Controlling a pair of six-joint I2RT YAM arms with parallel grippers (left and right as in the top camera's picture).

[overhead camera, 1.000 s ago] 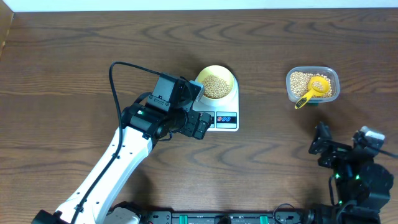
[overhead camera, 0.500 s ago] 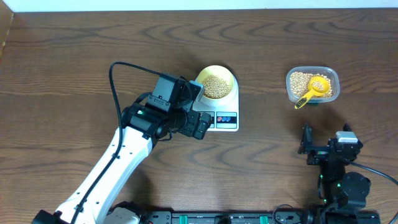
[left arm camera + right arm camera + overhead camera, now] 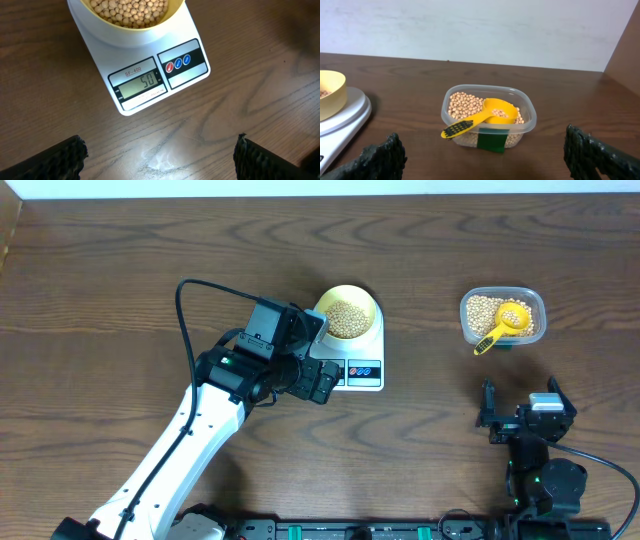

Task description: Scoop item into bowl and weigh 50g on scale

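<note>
The pale yellow-green bowl [image 3: 348, 315] stands on the white scale [image 3: 362, 370] and holds tan beans [image 3: 131, 9]. The scale's display [image 3: 140, 83] reads 50. My left gripper [image 3: 316, 362] [image 3: 160, 144] hovers open over the scale's front left, with only bare table between its fingers. My right gripper [image 3: 522, 408] [image 3: 481, 136] is open and empty near the front edge, facing the clear tub [image 3: 503, 317] from a short distance. More beans [image 3: 462, 104] fill that tub.
A bright yellow scoop [image 3: 485, 116] rests in the tub [image 3: 530, 120] with beans in its cup, its handle sticking out over the rim toward the front. A black cable [image 3: 190, 310] loops up from the left arm. The wall rises behind the table's far edge.
The right arm has come down a little and swung round to face the tub. The left arm, bowl and scale have not moved.
</note>
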